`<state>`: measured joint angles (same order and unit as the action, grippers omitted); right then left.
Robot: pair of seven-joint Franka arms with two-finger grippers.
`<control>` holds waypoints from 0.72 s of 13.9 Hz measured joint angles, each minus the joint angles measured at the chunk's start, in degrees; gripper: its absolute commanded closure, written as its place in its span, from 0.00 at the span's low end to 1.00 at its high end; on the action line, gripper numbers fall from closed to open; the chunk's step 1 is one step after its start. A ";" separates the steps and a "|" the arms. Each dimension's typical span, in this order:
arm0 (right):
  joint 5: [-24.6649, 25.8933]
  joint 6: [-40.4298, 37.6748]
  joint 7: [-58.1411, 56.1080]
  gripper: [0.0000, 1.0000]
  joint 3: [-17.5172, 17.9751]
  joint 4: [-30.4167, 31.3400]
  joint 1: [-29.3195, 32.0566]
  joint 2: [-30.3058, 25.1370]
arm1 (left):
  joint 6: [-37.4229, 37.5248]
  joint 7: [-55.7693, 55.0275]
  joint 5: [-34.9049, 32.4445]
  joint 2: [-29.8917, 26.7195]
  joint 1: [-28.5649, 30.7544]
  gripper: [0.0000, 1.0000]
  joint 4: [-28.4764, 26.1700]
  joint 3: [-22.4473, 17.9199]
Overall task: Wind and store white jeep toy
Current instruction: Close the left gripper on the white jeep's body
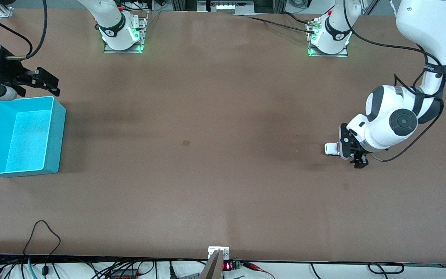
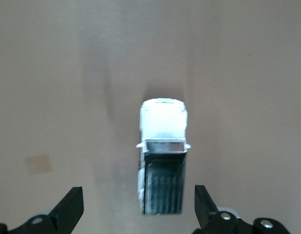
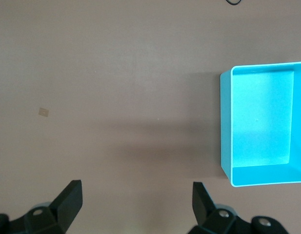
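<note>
The white jeep toy (image 1: 332,149) stands on the table near the left arm's end. In the left wrist view (image 2: 162,161) its white hood points away from the wrist and its black ribbed rear roof lies between the fingers. My left gripper (image 1: 351,153) is low over the jeep's rear and open (image 2: 138,207), with both fingers clear of the toy. My right gripper (image 1: 48,82) is open and empty (image 3: 135,202), up in the air by the turquoise bin's (image 1: 55,139) corner at the right arm's end.
The turquoise bin is empty and also shows in the right wrist view (image 3: 223,126). A small tan patch (image 1: 186,143) marks the table's middle. Cables lie along the table's edge nearest the front camera.
</note>
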<state>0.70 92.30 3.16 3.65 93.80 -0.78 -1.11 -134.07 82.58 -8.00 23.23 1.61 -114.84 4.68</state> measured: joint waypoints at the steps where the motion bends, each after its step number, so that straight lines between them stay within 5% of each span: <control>1: 0.00 0.00 0.00 0.00 0.00 0.00 0.00 0.00 | -1.65 0.11 0.00 -0.01 0.02 0.00 -1.49 -0.01; 5: 0.00 -0.01 0.00 0.00 0.00 0.00 0.00 0.00 | -12.55 1.19 0.00 -0.01 0.39 0.00 -8.34 -0.08; 10: 0.00 -0.01 0.00 0.00 0.00 0.00 -0.01 0.00 | -14.04 1.61 0.00 -0.03 0.92 0.05 -9.96 -0.08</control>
<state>0.70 92.29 3.16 3.65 93.80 -0.79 -1.11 -148.11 84.19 -8.00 23.20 2.53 -124.80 4.59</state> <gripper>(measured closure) 0.000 0.013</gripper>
